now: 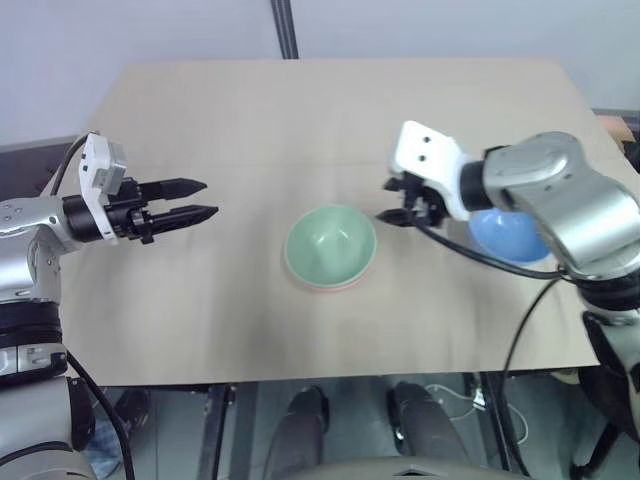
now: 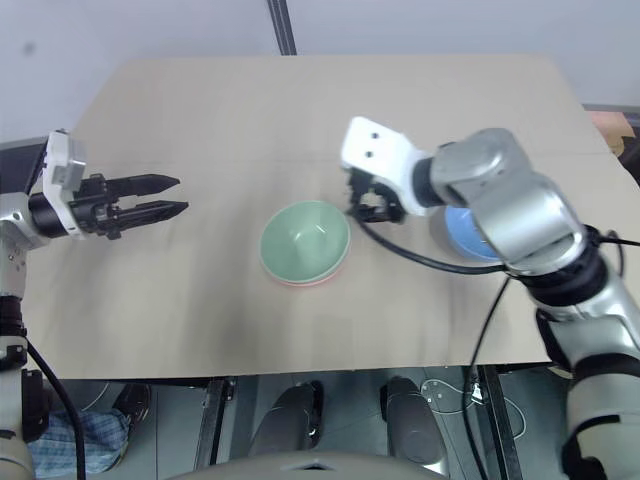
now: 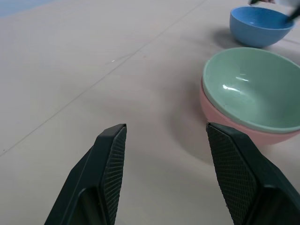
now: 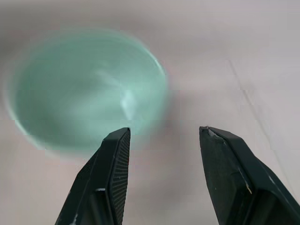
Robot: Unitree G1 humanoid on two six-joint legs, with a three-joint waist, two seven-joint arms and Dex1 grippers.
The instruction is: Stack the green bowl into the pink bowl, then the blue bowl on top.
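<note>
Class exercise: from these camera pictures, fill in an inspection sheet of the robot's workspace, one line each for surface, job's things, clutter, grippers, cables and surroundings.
Surface: pale wooden table, bare apart from the bowls.
Job's things: green bowl nested in pink bowl; blue bowl apart, upright, partly behind the right arm.
Clutter: nothing seen.
Grippers: left gripper open, empty, off to the side; right gripper open, empty, beside the green bowl.
Cables: black cable hangs from the right arm over the table.
Surroundings: dark pole behind the table.

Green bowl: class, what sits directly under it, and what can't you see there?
The green bowl is nested in the pink bowl, whose outer wall and rim edge show. The pink bowl's inside is covered.
</note>
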